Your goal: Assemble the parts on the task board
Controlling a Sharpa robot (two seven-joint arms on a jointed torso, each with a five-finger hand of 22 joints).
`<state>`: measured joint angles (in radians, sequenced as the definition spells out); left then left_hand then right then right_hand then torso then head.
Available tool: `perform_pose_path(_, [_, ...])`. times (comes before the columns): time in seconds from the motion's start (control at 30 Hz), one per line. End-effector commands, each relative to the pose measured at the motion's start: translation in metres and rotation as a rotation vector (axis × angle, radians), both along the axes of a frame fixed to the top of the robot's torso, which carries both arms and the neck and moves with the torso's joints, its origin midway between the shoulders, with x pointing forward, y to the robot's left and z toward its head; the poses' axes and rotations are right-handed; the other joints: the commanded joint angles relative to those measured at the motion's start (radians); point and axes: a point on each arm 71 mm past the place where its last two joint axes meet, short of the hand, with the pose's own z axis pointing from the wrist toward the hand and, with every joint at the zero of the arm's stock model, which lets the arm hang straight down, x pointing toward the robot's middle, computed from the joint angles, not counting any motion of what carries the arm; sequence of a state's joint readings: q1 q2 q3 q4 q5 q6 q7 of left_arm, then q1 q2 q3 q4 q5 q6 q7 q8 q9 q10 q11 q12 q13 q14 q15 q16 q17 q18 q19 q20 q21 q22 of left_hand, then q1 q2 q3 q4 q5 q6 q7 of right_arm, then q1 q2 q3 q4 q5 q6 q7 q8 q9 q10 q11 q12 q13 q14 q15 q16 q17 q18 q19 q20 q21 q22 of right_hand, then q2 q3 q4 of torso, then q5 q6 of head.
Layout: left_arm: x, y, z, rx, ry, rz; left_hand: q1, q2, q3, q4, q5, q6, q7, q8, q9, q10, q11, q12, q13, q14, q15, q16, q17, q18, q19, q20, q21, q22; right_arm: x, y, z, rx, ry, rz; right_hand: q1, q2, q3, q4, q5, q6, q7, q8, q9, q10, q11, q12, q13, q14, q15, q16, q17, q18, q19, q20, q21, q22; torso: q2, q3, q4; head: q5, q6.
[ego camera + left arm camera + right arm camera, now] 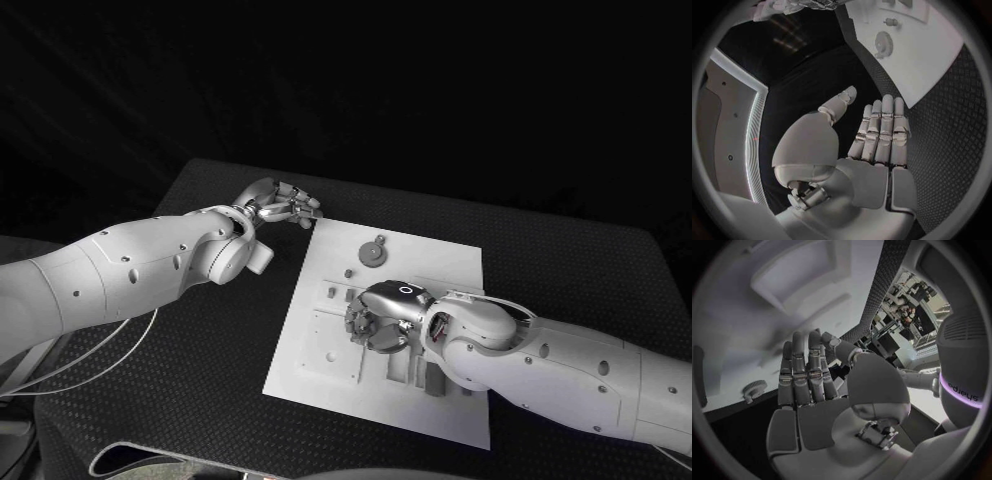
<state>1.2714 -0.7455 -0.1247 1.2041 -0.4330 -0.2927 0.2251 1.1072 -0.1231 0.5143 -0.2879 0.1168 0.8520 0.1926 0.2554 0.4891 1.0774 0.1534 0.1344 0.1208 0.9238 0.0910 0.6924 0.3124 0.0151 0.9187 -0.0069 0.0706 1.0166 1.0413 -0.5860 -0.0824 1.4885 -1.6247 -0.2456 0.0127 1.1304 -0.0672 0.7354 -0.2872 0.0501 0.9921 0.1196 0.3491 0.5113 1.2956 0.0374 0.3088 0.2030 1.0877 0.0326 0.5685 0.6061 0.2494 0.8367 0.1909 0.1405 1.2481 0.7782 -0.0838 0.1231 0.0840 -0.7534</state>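
Note:
The white task board (433, 262) lies in the middle of the black table. A round grey toothed part (374, 252) sits on its far half, also seen from the left wrist (882, 38) and from the right wrist (754, 389). My left hand (281, 205) hovers over the table just off the board's far left corner, its fingers (882, 132) straight and side by side, holding nothing. My right hand (378, 318) is low over the board's middle, palm toward the board (761, 315). Its fingers (804, 375) are bent, with thumb and index tips closed together as in a pinch.
Small pegs and slots (411, 365) stand in the board around and beneath my right hand. A short peg (892, 21) rises near the toothed part. Black table (188, 350) lies open to the left of the board, with a cable past its left edge.

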Motion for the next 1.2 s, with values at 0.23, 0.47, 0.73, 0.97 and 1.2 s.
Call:
perform_pose_path(0.23, [-0.001, -0.002, 0.001, -0.01, 0.0, -0.013, 0.003, 0.006, -0.007, 0.001, 0.005, -0.002, -0.003, 0.003, -0.002, -0.009, 0.002, 0.006, -0.002, 0.0, 0.003, -0.007, 0.002, 0.004, 0.001, 0.002, -0.003, -0.002, -0.001, 0.0, -0.004, -0.032, -0.001, 0.004, -0.001, 0.007, 0.0, -0.002, -0.001, 0.006, 0.001, 0.003, 0.002, 0.005, 0.005, -0.004, 0.002, 0.002, 0.005, -0.005, 0.002, -0.012, 0.003, 0.001, -0.002, -0.001, 0.0, -0.0008, 0.0008, -0.002, -0.002])
perform_pose_path(0.47, [-0.001, -0.001, 0.001, -0.01, -0.001, -0.012, 0.004, 0.007, -0.007, 0.0, 0.005, -0.002, -0.003, 0.003, -0.002, -0.009, 0.002, 0.007, -0.002, 0.0, 0.003, -0.008, 0.003, 0.004, 0.001, 0.002, -0.003, -0.002, -0.003, 0.001, -0.006, -0.058, 0.002, 0.017, 0.0, 0.007, 0.0, -0.002, -0.001, 0.006, 0.001, 0.003, 0.002, 0.005, 0.005, -0.004, 0.002, 0.002, 0.005, -0.006, 0.003, -0.012, 0.003, 0.001, -0.003, -0.001, 0.0, -0.0002, 0.0005, -0.003, -0.003])
perform_pose_path(0.73, [-0.001, 0.0, 0.001, -0.01, 0.0, -0.011, 0.004, 0.006, -0.007, 0.0, 0.005, -0.001, -0.003, 0.004, -0.002, -0.009, 0.002, 0.007, -0.002, 0.0, 0.003, -0.009, 0.004, 0.004, 0.0, 0.002, -0.003, -0.003, -0.007, 0.006, -0.012, -0.082, 0.017, 0.039, 0.0, 0.007, 0.0, -0.002, -0.001, 0.006, 0.001, 0.003, 0.002, 0.005, 0.005, -0.005, 0.003, 0.002, 0.005, -0.006, 0.004, -0.012, 0.003, 0.001, -0.004, 0.0, 0.0, 0.0007, 0.0003, -0.001, -0.005])
perform_pose_path(0.97, [-0.001, 0.0, 0.001, -0.009, 0.001, -0.01, 0.004, 0.007, -0.008, 0.0, 0.005, -0.001, -0.003, 0.004, -0.002, -0.009, 0.002, 0.007, -0.003, 0.0, 0.003, -0.009, 0.004, 0.004, 0.0, 0.002, -0.003, -0.003, -0.012, 0.008, -0.018, -0.104, 0.012, 0.053, 0.001, 0.008, 0.0, -0.002, -0.001, 0.006, 0.001, 0.003, 0.003, 0.005, 0.005, -0.005, 0.003, 0.003, 0.005, -0.007, 0.005, -0.012, 0.003, 0.001, -0.004, 0.0, 0.0, 0.001, 0.0007, 0.0, -0.007])
perform_pose_path(1.2, [-0.001, 0.0, 0.001, -0.009, 0.002, -0.011, 0.004, 0.006, -0.008, 0.0, 0.005, -0.001, -0.003, 0.004, -0.002, -0.009, 0.002, 0.007, -0.003, -0.001, 0.003, -0.009, 0.005, 0.004, 0.0, 0.002, -0.003, -0.003, -0.014, 0.01, -0.018, -0.115, 0.009, 0.062, 0.001, 0.008, 0.0, -0.002, -0.001, 0.006, 0.001, 0.003, 0.003, 0.006, 0.005, -0.006, 0.004, 0.003, 0.005, -0.007, 0.005, -0.012, 0.003, 0.001, -0.004, 0.001, 0.0, 0.0007, 0.0004, 0.0, -0.008])
